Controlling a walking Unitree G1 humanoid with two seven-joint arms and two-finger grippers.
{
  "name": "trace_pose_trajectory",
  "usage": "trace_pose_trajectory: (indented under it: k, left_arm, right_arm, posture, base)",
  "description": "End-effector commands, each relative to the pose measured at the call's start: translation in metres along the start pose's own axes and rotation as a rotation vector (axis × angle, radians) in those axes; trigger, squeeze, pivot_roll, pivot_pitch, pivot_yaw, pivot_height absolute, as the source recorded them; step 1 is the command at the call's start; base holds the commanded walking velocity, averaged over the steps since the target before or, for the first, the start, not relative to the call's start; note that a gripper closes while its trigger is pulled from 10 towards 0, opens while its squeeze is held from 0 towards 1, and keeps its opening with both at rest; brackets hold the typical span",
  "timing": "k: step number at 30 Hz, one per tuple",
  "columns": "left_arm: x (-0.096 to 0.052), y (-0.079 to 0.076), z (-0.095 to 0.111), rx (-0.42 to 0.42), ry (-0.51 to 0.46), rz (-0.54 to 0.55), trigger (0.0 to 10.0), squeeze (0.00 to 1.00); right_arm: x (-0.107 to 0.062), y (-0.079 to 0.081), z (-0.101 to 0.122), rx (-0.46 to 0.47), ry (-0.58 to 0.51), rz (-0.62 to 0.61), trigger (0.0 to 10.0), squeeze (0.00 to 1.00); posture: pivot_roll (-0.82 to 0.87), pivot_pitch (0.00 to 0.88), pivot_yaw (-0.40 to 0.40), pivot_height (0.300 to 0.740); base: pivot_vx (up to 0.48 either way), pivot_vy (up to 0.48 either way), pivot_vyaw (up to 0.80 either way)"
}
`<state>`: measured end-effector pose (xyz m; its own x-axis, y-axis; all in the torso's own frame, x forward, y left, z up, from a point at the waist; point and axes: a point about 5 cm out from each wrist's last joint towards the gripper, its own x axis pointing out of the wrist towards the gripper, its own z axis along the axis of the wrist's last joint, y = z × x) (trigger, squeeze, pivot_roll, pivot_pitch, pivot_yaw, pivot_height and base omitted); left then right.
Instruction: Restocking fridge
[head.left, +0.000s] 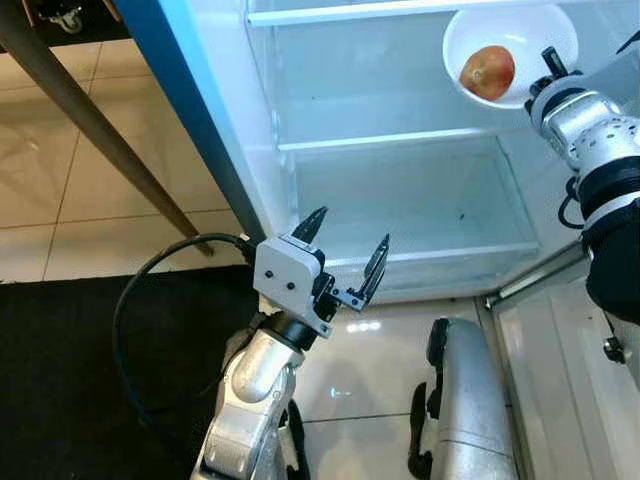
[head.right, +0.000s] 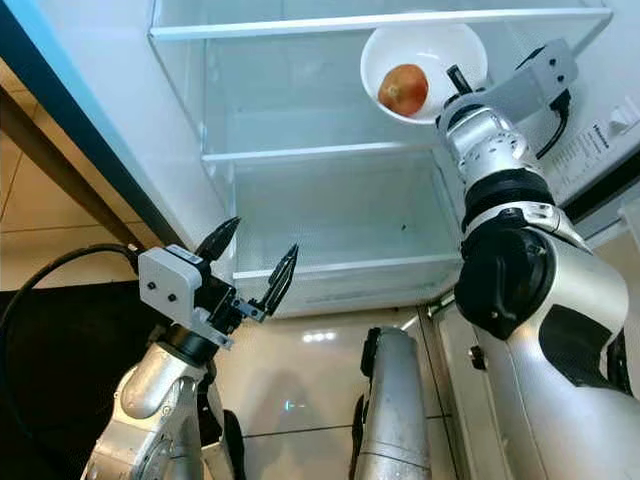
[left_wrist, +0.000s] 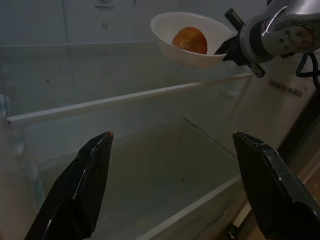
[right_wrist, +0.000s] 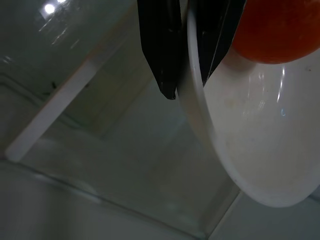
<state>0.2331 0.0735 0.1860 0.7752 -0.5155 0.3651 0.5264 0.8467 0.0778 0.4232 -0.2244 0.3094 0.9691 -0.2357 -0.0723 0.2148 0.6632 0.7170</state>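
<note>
Right wrist view, jaws clamping bowl (right_wrist: 260, 150) rim, apple (right_wrist: 280, 30) inside, left jaws parted.

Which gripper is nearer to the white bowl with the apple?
Right. The right gripper pinches the rim of the white bowl, which holds the apple. The left gripper hovers open, lower, before the fridge's bottom compartment.

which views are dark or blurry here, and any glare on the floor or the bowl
Left eye view: bright and sharp, with a small glare patch on the floor tiles below the open left gripper. Left wrist view: dim, the fingers close and soft. Right wrist view: dark, the white bowl very close, with faint streaks of reflection, the fruit slightly blurred.
</note>
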Motion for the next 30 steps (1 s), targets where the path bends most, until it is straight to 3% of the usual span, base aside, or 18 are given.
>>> trace_pose_trajectory:
  k: [1, 7, 8, 9, 10, 13, 14, 15, 16, 18, 19, 30]
  left_arm:
    - [-0.005, -0.001, -0.002, 0.002, 0.031, -0.011, 10.0, 0.00]
    - [-0.005, -0.002, 0.000, -0.002, 0.036, -0.013, 10.0, 0.00]
    - [-0.005, -0.003, 0.000, -0.004, 0.036, -0.014, 10.0, 0.00]
    - [-0.004, -0.003, 0.000, -0.004, 0.037, -0.015, 10.0, 0.00]
    - [-0.004, -0.003, 0.000, -0.005, 0.037, -0.016, 10.0, 0.00]
    - [-0.004, -0.003, 0.000, -0.005, 0.040, -0.016, 10.0, 0.00]
    - [-0.004, -0.002, 0.001, -0.004, 0.041, -0.014, 10.0, 0.00]
    - [-0.004, -0.002, 0.001, -0.004, 0.041, -0.014, 10.0, 0.00]
    - [-0.004, -0.001, 0.001, -0.003, 0.041, -0.013, 10.0, 0.00]
    - [-0.003, -0.001, 0.001, -0.002, 0.041, -0.012, 10.0, 0.00]
    - [-0.003, -0.001, 0.001, -0.001, 0.041, -0.011, 10.0, 0.00]
    - [0.006, 0.001, -0.001, 0.005, 0.024, -0.020, 10.0, 0.00]
  right_arm:
    - [-0.001, 0.001, 0.010, 0.018, -0.032, -0.003, 10.0, 0.00]
    - [-0.001, 0.000, 0.013, 0.012, -0.042, -0.015, 10.0, 0.00]
    - [-0.001, -0.001, 0.013, 0.011, -0.046, -0.017, 10.0, 0.64]
    - [-0.001, -0.001, 0.014, 0.010, -0.048, -0.019, 10.0, 0.64]
    - [-0.001, -0.001, 0.014, 0.012, -0.050, -0.020, 10.0, 1.00]
    - [-0.001, -0.001, 0.015, 0.015, -0.049, -0.018, 10.0, 1.00]
    - [-0.001, 0.000, 0.015, 0.020, -0.050, -0.013, 10.0, 0.93]
    - [-0.001, 0.000, 0.015, 0.020, -0.050, -0.013, 10.0, 0.93]
    - [-0.001, 0.000, 0.015, 0.028, -0.051, -0.010, 10.0, 0.48]
    - [-0.001, 0.000, 0.016, 0.036, -0.052, -0.008, 10.0, 0.48]
    - [-0.001, 0.000, 0.017, 0.047, -0.054, -0.005, 10.0, 0.00]
    - [-0.003, 0.009, 0.031, 0.079, -0.080, 0.040, 10.0, 0.00]
  posture:
    - [0.14, 0.455, 0.020, 0.504]
    - [0.14, 0.457, 0.023, 0.504]
    - [0.14, 0.455, 0.024, 0.504]
    - [0.14, 0.456, 0.024, 0.504]
    - [0.14, 0.457, 0.025, 0.504]
    - [0.14, 0.456, 0.027, 0.504]
    - [0.14, 0.455, 0.026, 0.504]
    - [0.14, 0.455, 0.026, 0.504]
    - [0.14, 0.453, 0.027, 0.504]
    - [0.14, 0.453, 0.027, 0.504]
    - [0.14, 0.447, 0.026, 0.504]
    - [0.12, 0.403, 0.032, 0.504]
  base:
    - [0.000, 0.000, 0.00]
    - [0.000, 0.000, 0.00]
    - [0.000, 0.000, 0.00]
    - [0.000, 0.000, 0.00]
    - [0.000, 0.000, 0.00]
    - [0.000, 0.000, 0.00]
    - [0.000, 0.000, 0.00]
    - [0.000, 0.000, 0.00]
    - [0.000, 0.000, 0.00]
    - [0.000, 0.000, 0.00]
    - [0.000, 0.000, 0.00]
    - [0.000, 0.000, 0.00]
